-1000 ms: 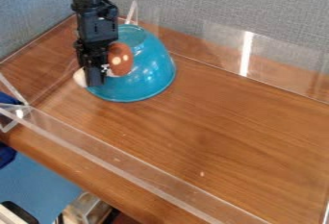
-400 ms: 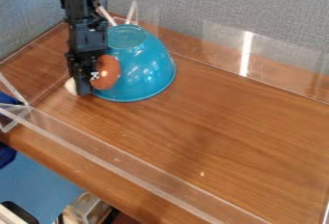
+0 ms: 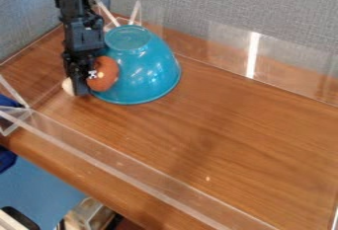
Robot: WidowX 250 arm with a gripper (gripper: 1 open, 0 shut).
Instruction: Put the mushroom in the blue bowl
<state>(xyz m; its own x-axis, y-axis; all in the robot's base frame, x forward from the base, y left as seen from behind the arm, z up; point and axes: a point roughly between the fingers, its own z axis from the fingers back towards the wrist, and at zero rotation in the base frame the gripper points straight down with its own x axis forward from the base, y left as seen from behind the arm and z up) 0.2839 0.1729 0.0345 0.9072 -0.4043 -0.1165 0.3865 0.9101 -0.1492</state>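
The blue bowl (image 3: 142,68) stands at the back left of the wooden table, dome side up, with its flat base on top. My gripper (image 3: 83,83) points almost straight down at the bowl's left side, low over the table. It is shut on the mushroom (image 3: 105,71), whose orange-brown cap shows between the black fingers and the bowl's wall. A bit of cream stem peeks out at the fingers' left. I cannot tell whether the mushroom touches the bowl.
Clear acrylic walls (image 3: 251,51) fence the wooden table (image 3: 224,125) on all sides, with the left wall close to the gripper. A grey fabric wall rises behind. A blue object (image 3: 8,104) sits outside the left wall.
The gripper has carried the mushroom to the left and a little down, from in front of the bowl's dome to its left side. The bowl has stayed put.
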